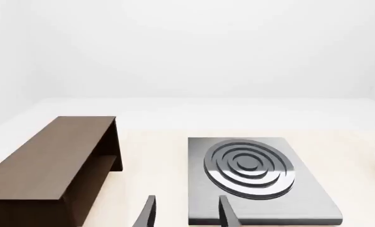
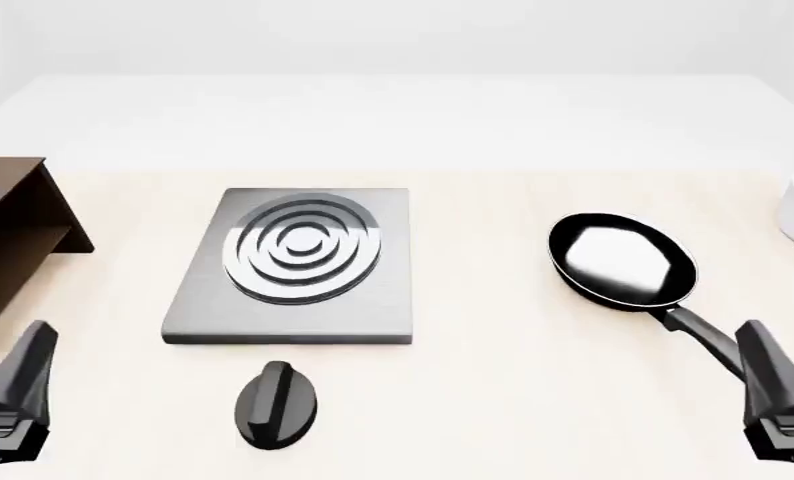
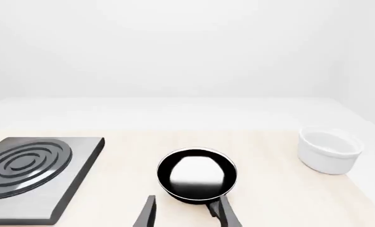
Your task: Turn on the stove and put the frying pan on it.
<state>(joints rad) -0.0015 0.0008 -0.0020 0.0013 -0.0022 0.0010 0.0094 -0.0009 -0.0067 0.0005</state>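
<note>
Stove [image 2: 297, 265] first, going left to right: its grey slab lies on the bench [image 2: 504, 400] ahead of the left gripper [image 1: 184, 213], whose jaws stand apart and hold nothing. The wooden shelf [image 2: 10, 240] sits off to that gripper's left. The black knob [image 2: 276, 402] lies near the slab's front edge; its ridge looks the place to pinch and twist. The frying pan [image 2: 621, 260] rests ahead of the right gripper [image 3: 186, 213], jaws parted and bare, its handle [image 2: 697, 330] running back toward them. Rigid, glossy, probably front-heavy; grip the handle.
</note>
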